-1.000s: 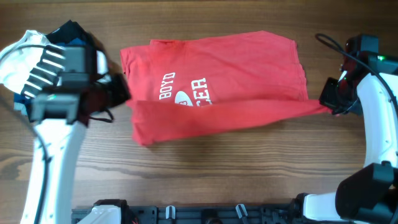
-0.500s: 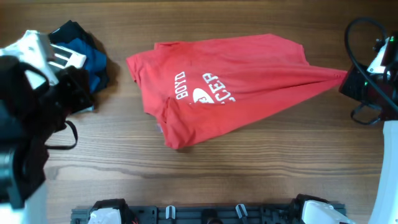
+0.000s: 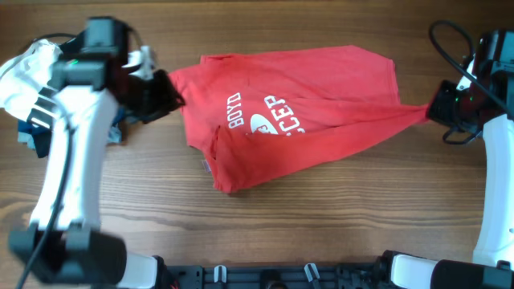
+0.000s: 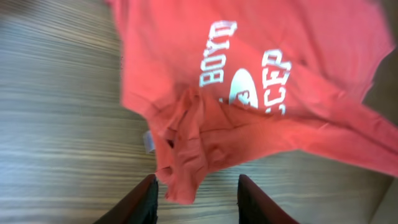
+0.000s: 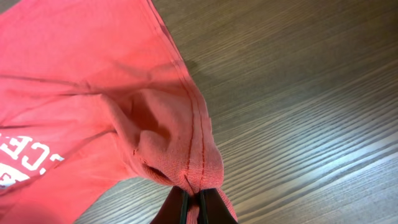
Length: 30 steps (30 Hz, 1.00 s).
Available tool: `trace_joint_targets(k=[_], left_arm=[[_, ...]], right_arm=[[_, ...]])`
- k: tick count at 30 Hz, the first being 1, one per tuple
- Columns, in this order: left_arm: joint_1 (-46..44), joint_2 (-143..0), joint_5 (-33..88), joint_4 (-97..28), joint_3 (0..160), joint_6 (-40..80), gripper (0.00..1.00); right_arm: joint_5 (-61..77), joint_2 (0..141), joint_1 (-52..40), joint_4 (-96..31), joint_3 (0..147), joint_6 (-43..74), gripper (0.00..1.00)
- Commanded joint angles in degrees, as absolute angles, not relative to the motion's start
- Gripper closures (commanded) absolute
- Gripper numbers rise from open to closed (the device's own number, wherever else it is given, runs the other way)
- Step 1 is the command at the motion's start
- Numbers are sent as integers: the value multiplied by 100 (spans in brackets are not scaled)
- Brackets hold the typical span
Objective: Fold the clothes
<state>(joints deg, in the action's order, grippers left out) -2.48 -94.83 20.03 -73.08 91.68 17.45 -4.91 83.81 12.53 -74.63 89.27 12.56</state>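
The clothes, a red T-shirt [image 3: 305, 112] with white lettering, lie rumpled across the middle of the table. In the left wrist view a bunched fold of the red T-shirt [image 4: 186, 155] lies just ahead of my left gripper [image 4: 198, 186], whose fingers stand apart with nothing clamped between them. Overhead, the left gripper [image 3: 167, 92] sits at the shirt's left edge. My right gripper [image 3: 435, 108] is at the shirt's right end, pulling a stretched point of cloth. In the right wrist view the right gripper [image 5: 193, 200] is shut on a pinched, stitched hem of the red T-shirt [image 5: 186, 155].
A white garment [image 3: 20, 76] and blue folded garments [image 3: 30, 135] lie at the far left, partly under my left arm. A black rail [image 3: 265, 274] runs along the table's front edge. Bare wood shows in front of the shirt.
My left gripper has swung away shut from the shirt's left edge, then come back beside it, and is now opening. The shirt slid right and lies more crumpled. The right gripper keeps its hold.
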Motion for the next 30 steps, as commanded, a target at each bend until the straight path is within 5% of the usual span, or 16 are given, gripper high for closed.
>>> trace_joint_targets(k=[1,12,30], left_arm=[[-744,-10228,2211,-7081,9091,1911,59],[-1376,-11714,2161,-6672,9091,2624,61],[-1402,-11789,1752,-6449,8713,2624,59]], right_arm=[[-440,8458,1282,-7465,8875,1199,96],[-508,8460,1282,-7461,8875,1173,96],[-508,8460,1282,-7461,8875,1175,96]])
